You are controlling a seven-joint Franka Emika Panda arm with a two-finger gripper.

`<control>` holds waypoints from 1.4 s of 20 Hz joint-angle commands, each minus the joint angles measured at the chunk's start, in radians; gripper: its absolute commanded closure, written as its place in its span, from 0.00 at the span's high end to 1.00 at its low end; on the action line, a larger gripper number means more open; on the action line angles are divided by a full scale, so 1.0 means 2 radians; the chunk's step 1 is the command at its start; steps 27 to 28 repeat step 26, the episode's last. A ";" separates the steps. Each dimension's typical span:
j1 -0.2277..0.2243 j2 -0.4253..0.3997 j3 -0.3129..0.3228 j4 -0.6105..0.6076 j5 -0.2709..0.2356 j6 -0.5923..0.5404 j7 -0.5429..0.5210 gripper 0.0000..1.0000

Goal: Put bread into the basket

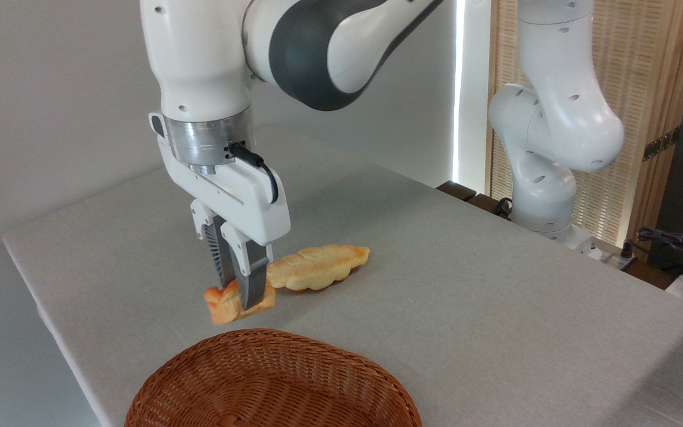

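Note:
The small orange-golden bun (223,302) is squeezed between the fingers of my gripper (239,296), which is shut on it. The near finger (252,279) covers the bun's middle. The bun hangs well above the grey table, just behind the far rim of the reddish-brown wicker basket (270,385). The basket sits at the front edge of the picture and is partly cut off at the bottom. Nothing shows inside its visible part.
A longer, pale yellow leaf-shaped loaf (321,268) lies on the grey table (466,284), right of the gripper and well below the bun. A second white robot arm stands at the far right edge. Cables (673,246) lie beyond the table's right side.

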 commanded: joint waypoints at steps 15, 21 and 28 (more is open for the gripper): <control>0.000 0.003 0.021 0.009 0.003 0.037 0.002 1.00; -0.007 -0.009 0.014 0.052 0.003 -0.049 -0.007 1.00; -0.007 -0.009 0.005 0.052 0.010 -0.081 -0.055 1.00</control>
